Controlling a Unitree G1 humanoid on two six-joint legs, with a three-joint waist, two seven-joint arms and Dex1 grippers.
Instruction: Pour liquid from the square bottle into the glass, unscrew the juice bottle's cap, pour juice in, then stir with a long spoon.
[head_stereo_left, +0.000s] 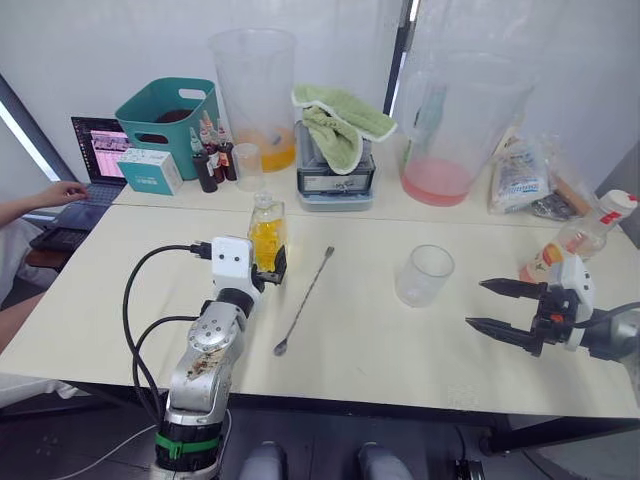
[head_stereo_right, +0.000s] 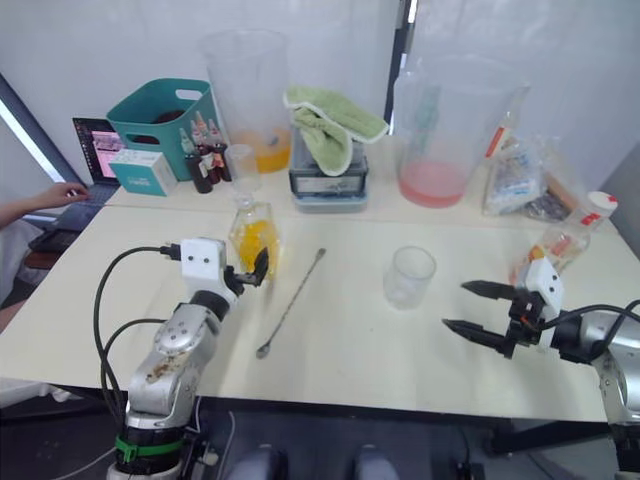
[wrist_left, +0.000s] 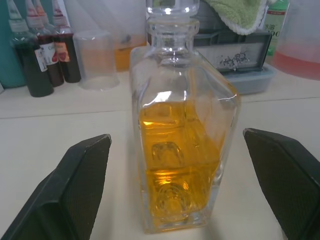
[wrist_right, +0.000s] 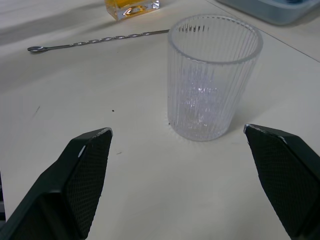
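The square bottle (head_stereo_left: 267, 233) stands upright a little left of the middle of the head view, with yellow-orange liquid filling its lower part and a clear stopper on its neck. The left gripper (wrist_left: 175, 195) is right at the bottle, its two black fingers (wrist_left: 75, 185) spread wide on either side of the glass body; in the left wrist view there is a gap between each finger and the bottle, so the pincer is open and grips nothing.

The long spoon (head_stereo_left: 305, 299) lies flat on the table (head_stereo_left: 380, 350) just right of the square bottle, running diagonally with its small bowl toward the lower edge of the frame. The glass (head_stereo_left: 424, 275) stands upright right of the centre, empty, with ribbed walls. The right gripper (head_stereo_left: 500, 305) is at the lower right of the head view, apart from the glass, its fingers pointing toward it and held wide open.

The juice bottle (head_stereo_left: 580, 238) stands at the far right edge of the frame, behind the right gripper, leaning a little in the picture, and the cap (head_stereo_left: 618, 204) is on its top.

At the left edge a person's hand (head_stereo_left: 58, 192) rests by a laptop (head_stereo_left: 98, 150)
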